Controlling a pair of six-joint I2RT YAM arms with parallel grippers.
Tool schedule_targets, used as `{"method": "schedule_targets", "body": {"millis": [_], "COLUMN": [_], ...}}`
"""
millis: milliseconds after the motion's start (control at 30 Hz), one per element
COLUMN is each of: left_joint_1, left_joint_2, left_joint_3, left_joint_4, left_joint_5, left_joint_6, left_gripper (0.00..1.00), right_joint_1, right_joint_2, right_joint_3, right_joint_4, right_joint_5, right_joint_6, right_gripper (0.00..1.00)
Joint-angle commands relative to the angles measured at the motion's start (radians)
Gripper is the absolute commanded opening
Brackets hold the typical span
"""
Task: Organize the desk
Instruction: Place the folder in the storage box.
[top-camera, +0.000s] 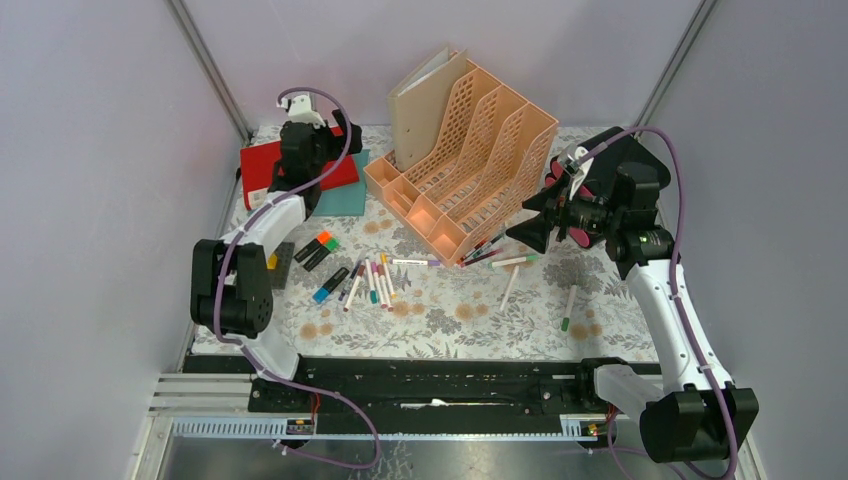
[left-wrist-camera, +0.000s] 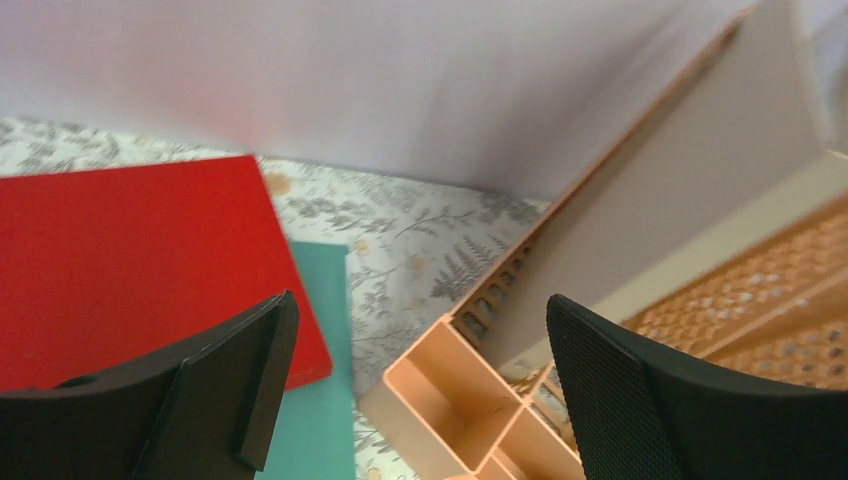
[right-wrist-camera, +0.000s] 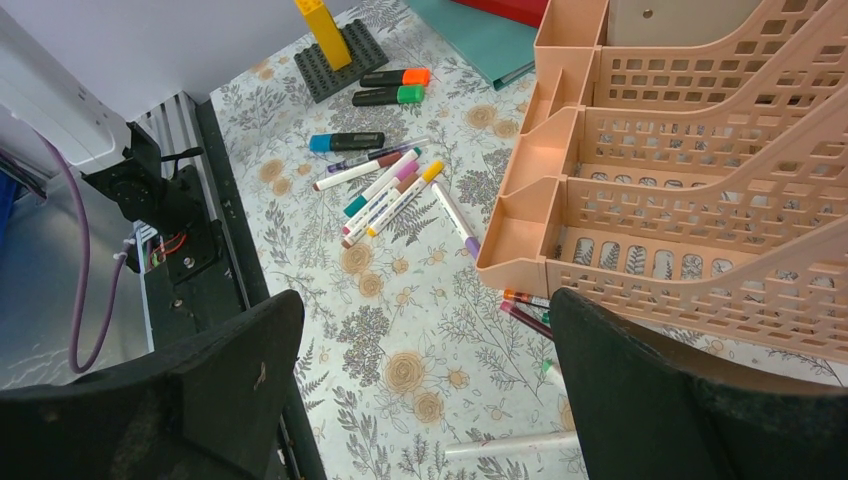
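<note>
When looking from above, see the desk (top-camera: 450, 322) flat under the peach rack (top-camera: 470, 170), likely too big and stiff to lift, soft cloth on top, so grab the light pens (top-camera: 375, 282) in front of the rack. From the left wrist, find the left gripper (left-wrist-camera: 420, 320) spread wide and empty over the red book (left-wrist-camera: 130, 250) left of the rack. From the right wrist, find the right gripper (right-wrist-camera: 428, 305) spread wide too, above the desk right of the rack.

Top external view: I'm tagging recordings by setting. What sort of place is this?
Probably a mock office setup in a robot test cell: plain grey walls box in the desk, a peach file rack stands by scattered markers, and two arms are bolted along its near edge.
</note>
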Motion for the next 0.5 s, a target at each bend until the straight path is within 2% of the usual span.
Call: {"method": "schedule_targets", "body": {"millis": [0, 300, 467], "left_joint_1": [0.008, 0.007, -0.008], "left_joint_2": [0.065, 0.300, 0.436], "left_joint_3": [0.151, 0.398, 0.565], "left_joint_4": [-0.247, -0.497, -0.630], "left_joint_5": [-0.136, -0.235, -0.288], "left_joint_6": [0.028, 0.051, 0.157], "left_gripper": [0.99, 0.99, 0.99], "right_joint_1": [-0.006, -0.006, -0.006], "right_joint_2": [-0.021, -0.020, -0.017], "right_joint_3": [0.000, 0.001, 0.000], "right_joint_4": [0.038, 0.035, 0.036], "right_joint_5": [-0.025, -0.024, -0.024], "right_joint_6": [0.002, 0.001, 0.001], "right_gripper": [1.00, 1.00, 1.00]}}
